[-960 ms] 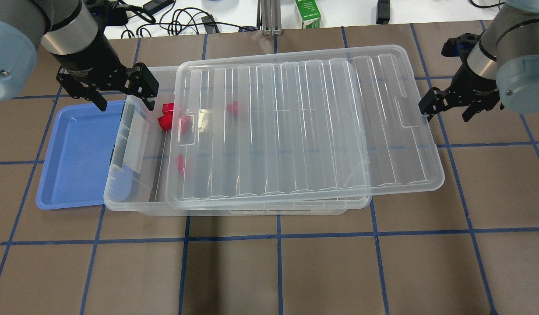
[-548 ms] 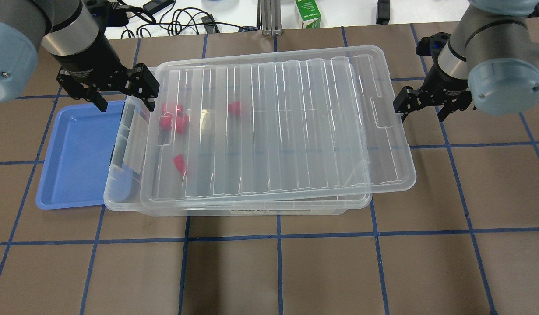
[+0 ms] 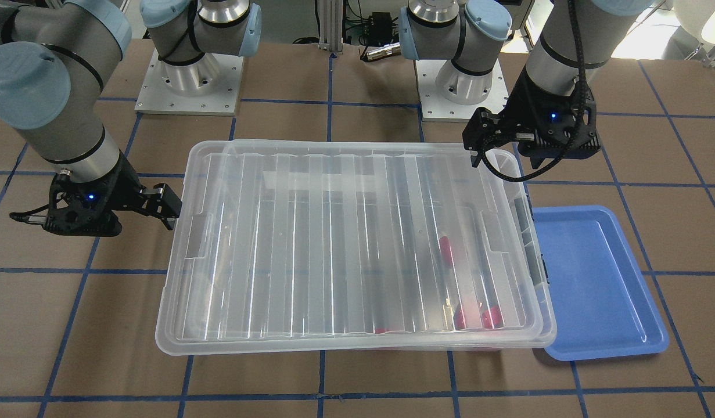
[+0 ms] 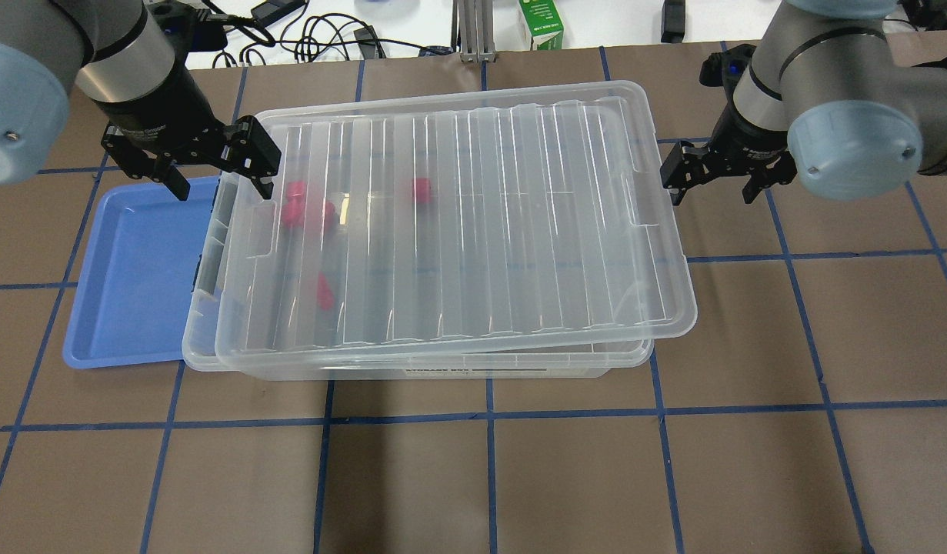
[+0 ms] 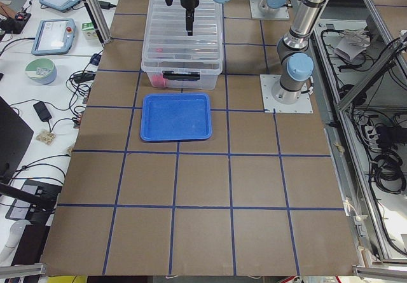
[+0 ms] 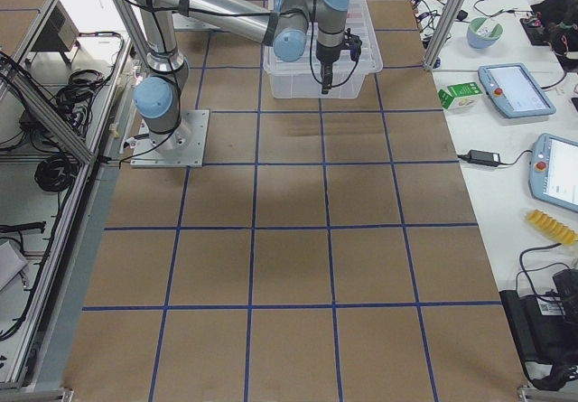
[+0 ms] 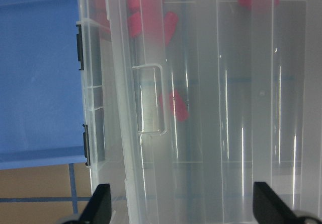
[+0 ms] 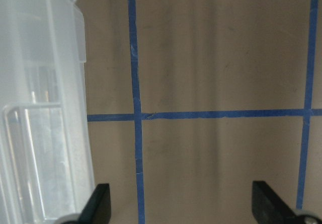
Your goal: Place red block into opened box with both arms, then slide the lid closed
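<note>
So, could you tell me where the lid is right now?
In the overhead view the lid lies skewed atop the box, overhanging its right end, between the left claw and the right claw.

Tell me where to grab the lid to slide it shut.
Pinch the small tab at the short end of the lid beside the right gripper, coming in level from that end; it overhangs the box there, and the ribbed top is flat.

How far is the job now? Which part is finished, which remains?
Done: red blocks lie inside the box. In hand: the open right claw is at the end of the lid. Left: the lid sits skewed, overhanging the box by that claw; square it.
</note>
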`<state>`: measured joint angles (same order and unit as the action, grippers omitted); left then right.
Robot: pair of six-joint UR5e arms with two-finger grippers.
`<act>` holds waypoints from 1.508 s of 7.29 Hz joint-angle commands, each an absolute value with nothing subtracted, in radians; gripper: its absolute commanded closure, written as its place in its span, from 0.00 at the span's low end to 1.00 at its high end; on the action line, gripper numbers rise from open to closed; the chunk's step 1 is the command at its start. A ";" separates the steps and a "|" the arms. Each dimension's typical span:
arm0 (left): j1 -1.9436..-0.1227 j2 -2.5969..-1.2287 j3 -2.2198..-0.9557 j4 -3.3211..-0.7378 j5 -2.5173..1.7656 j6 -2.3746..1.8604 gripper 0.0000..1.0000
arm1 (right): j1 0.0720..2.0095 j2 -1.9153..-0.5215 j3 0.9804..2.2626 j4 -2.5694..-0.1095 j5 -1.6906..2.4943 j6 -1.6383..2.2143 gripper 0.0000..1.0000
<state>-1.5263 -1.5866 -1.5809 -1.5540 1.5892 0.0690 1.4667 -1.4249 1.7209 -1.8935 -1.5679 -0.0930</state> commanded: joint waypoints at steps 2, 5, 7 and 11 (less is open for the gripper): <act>-1.528 -1.583 -1.585 -1.554 1.589 0.068 0.00 | 1.474 -1.512 1.507 -1.621 -1.574 -0.078 0.00; -1.528 -1.583 -1.568 -1.562 1.591 0.067 0.00 | 1.596 -1.609 1.586 -1.633 -1.559 -0.014 0.00; -1.528 -1.588 -1.565 -1.563 1.588 0.067 0.00 | 1.626 -1.612 1.588 -1.732 -1.569 0.084 0.00; -1.529 -1.572 -1.562 -1.569 1.591 0.069 0.00 | 1.626 -1.609 1.577 -1.658 -1.566 0.097 0.00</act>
<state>-1.5288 -1.5776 -1.5613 -1.5691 1.5878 0.0685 1.6257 -1.6087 1.5768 -1.6787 -1.5652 0.0966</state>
